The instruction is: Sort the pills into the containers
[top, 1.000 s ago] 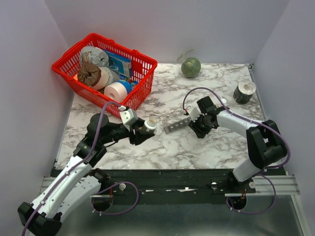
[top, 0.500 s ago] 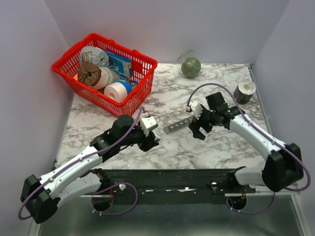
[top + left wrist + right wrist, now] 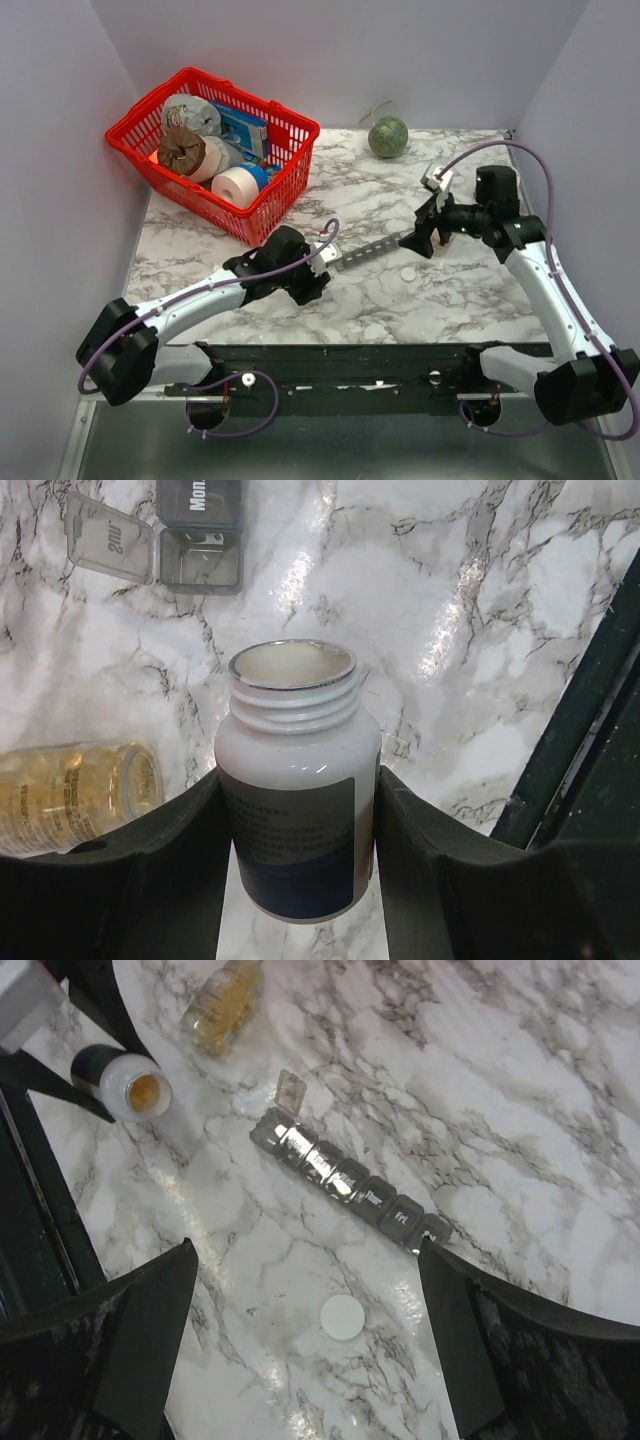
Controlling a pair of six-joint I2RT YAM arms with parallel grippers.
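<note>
Grey containers (image 3: 372,250) lie with long axis pointing near-left corner to far-right (end lid up); left gripper (image 3: 311,281) clamps white bottle (image 3: 295,780), right gripper (image 3: 307,1260) spread apart.

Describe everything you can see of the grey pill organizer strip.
The pill organizer is a long, narrow strip of smoky grey, glossy plastic. It is a row of small square lidded compartments with day labels, of which Mon and Fri are readable. The lid of one end compartment stands flipped open, and the rest look shut. The strip lies flat and diagonal on the marble table, and only the table touches it.
</note>
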